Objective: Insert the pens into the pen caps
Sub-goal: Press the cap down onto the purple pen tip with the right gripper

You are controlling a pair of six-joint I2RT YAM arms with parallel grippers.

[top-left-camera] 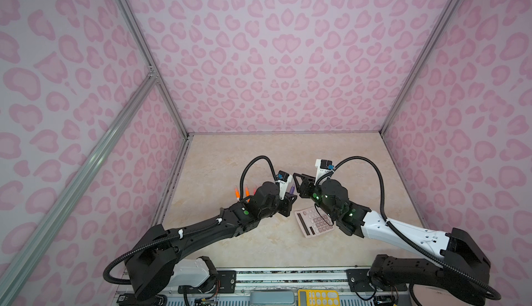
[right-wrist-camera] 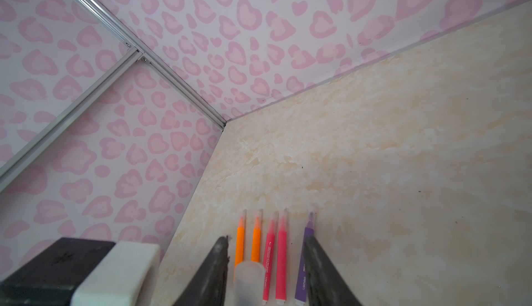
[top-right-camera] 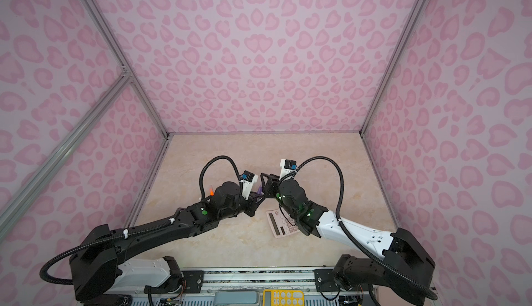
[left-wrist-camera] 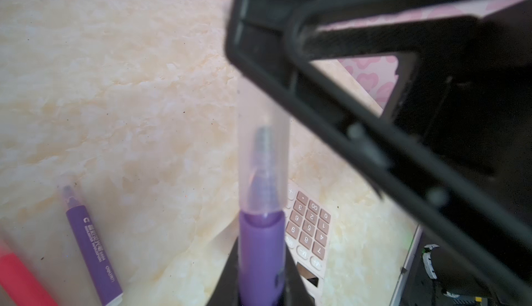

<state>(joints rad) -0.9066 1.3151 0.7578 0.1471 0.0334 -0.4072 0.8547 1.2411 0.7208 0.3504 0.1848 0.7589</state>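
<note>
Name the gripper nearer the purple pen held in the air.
Left. The left gripper is shut on the purple pen, gripping its barrel. The right gripper is at the pen's capped end, jaws apart with the cap between them.

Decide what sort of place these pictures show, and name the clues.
Probably a robot test booth: pink patterned walls on an aluminium frame enclose a marble-look tabletop, and a left arm and right arm are mounted on a rail in front.
</note>
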